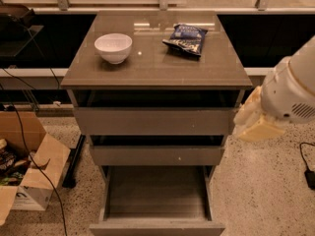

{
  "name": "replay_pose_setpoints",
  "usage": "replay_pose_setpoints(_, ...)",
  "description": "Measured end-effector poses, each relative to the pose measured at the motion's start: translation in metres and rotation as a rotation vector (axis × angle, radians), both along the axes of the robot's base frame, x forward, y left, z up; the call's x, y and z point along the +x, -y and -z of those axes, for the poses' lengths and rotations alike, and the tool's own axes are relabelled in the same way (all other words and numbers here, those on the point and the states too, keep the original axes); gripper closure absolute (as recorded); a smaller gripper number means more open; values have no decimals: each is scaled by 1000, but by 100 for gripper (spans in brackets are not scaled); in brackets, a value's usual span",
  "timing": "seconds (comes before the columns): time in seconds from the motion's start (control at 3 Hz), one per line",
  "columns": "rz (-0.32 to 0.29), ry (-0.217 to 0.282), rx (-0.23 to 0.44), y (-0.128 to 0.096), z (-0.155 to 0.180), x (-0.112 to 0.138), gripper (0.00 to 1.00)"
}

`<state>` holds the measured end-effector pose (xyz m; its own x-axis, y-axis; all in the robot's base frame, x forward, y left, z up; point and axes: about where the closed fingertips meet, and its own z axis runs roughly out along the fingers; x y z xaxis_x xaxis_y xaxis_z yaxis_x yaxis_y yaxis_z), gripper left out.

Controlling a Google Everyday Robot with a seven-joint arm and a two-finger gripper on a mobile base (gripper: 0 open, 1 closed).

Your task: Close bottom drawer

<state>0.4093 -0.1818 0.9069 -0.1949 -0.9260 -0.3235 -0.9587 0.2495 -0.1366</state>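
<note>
The bottom drawer (156, 227) of the grey-brown cabinet (156, 68) stands pulled far out, and its deep box shows an empty grey wood-grain floor (156, 191). The middle drawer (156, 155) and top drawer (153, 121) above it stick out only a little. My gripper (256, 121) is the cream-coloured end of the white arm (293, 85). It hangs at the cabinet's right side, level with the top drawer front, and is well above and to the right of the bottom drawer.
A white bowl (113, 47) and a dark chip bag (186, 38) lie on the cabinet top. An open cardboard box (27, 171) with cables stands on the speckled floor at left. A black cable (309, 173) lies at right.
</note>
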Motion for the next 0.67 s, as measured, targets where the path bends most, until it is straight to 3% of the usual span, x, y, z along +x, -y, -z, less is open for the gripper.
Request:
replay_pose_setpoints(0.33,-18,-46,137,-21,60,-19,87)
replay_pose_setpoints(0.67,-5,-98,273,-32,132,-26,100)
